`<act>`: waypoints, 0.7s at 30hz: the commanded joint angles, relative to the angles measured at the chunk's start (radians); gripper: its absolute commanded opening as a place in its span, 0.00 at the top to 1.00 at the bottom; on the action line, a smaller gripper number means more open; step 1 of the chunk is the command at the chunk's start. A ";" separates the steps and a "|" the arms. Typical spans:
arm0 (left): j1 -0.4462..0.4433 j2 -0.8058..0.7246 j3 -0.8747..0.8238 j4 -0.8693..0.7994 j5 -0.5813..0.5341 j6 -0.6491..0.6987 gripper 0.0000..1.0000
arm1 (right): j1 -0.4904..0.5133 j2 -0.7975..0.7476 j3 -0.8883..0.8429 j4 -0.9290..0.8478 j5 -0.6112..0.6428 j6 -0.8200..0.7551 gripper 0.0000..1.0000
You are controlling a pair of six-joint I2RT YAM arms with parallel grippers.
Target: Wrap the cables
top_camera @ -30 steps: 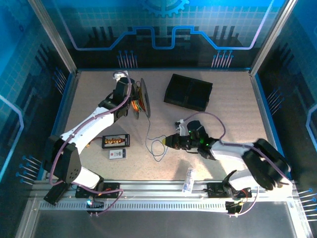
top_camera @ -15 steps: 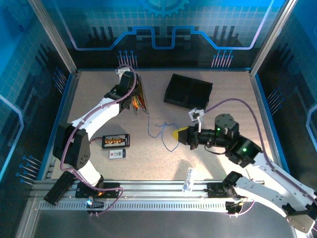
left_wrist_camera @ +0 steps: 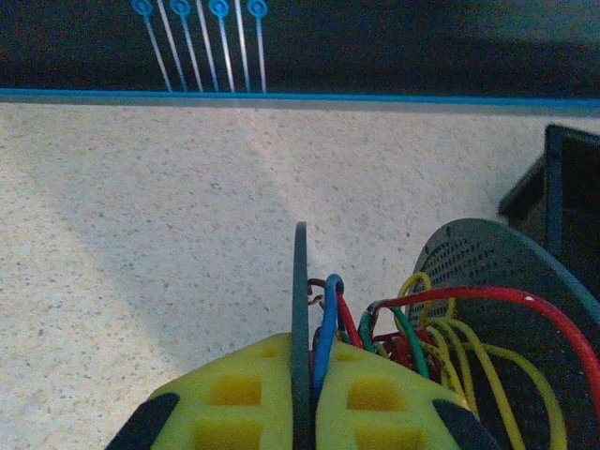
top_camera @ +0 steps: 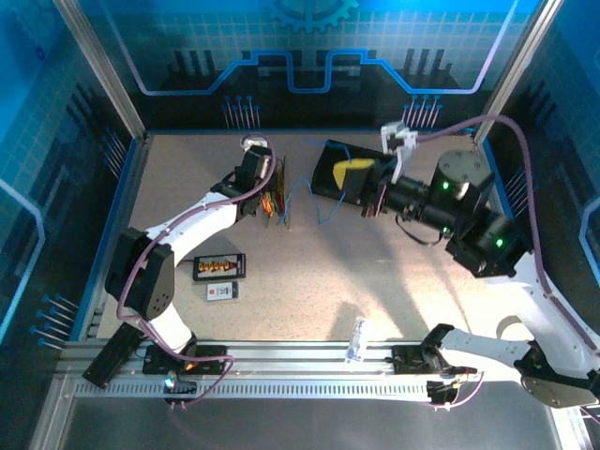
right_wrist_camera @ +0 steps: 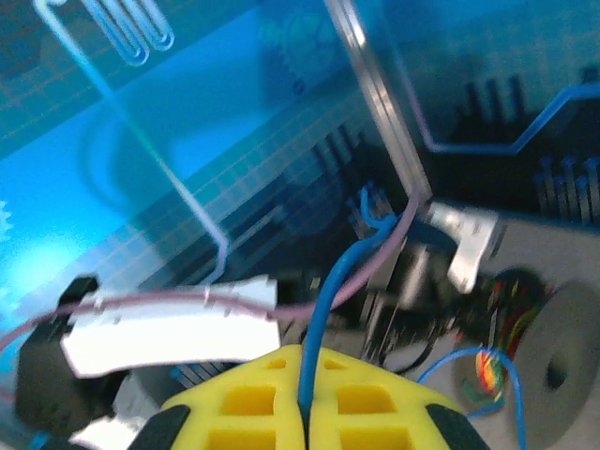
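- Since a second ago the blue cable (right_wrist_camera: 328, 300) has come up off the bench (top_camera: 403, 281). Its free end lay in loops well in front of the box (top_camera: 375, 187), and now it hangs in slack waves just left of the box.
- The other cables (top_camera: 273, 200), red, yellow, green and orange, sit coiled on a reel (left_wrist_camera: 487, 272) that stands on edge left of the box, near it. The reel has shifted a little closer to the box.
- The left hand (left_wrist_camera: 302, 384) is narrow, its yellow pads clamped on the reel's thin dark flange. The blue cable runs in beside that flange.
- The right hand (top_camera: 345, 175) is pinched tight on the blue cable. It has risen from the bench in front of the box and now hovers over the box's left part.
- A small black board (top_camera: 218, 267) and a white card (top_camera: 222, 292) lie flat, well apart from the box, to its front left.
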 commanded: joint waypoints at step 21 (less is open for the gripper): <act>-0.144 -0.277 -0.271 0.254 0.293 0.244 1.00 | -0.613 0.512 0.864 -0.392 0.107 -0.206 1.00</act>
